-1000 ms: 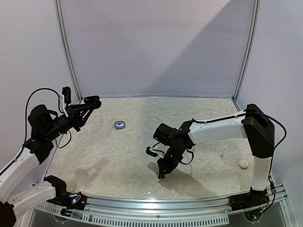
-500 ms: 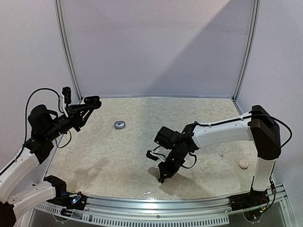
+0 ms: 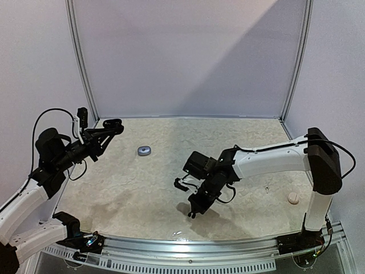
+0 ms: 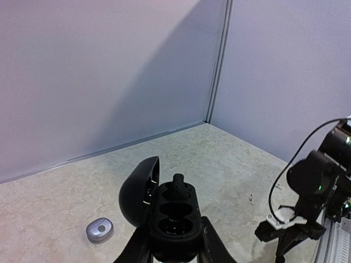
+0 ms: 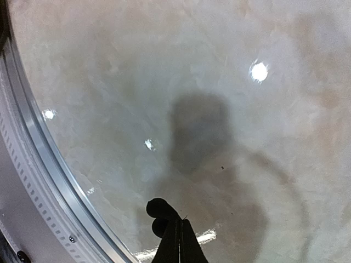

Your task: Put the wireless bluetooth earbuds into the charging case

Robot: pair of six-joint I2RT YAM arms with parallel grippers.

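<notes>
L gripper (image 4: 174, 244) clamping open black case (image 4: 173, 219), one earbud (image 4: 178, 183) sitting in one slot; R gripper (image 5: 178, 233), well right of case, pinching apparent second bud (image 5: 157, 211), needing stem aligning w/ empty slot.

- Black charging case (image 4: 173, 222), gripped in my left claw (image 4: 173, 251), upright, lid (image 4: 138, 189) swung open to the left.
- One black earbud (image 4: 178, 184) seated in its far socket.
- Second black earbud (image 5: 156, 211) pinched at my right claw (image 5: 176, 236) tip.

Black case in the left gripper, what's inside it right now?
One black earbud sits in the far slot of the open case; the near slot looks empty. The slot bottoms are too dark to see.
</notes>
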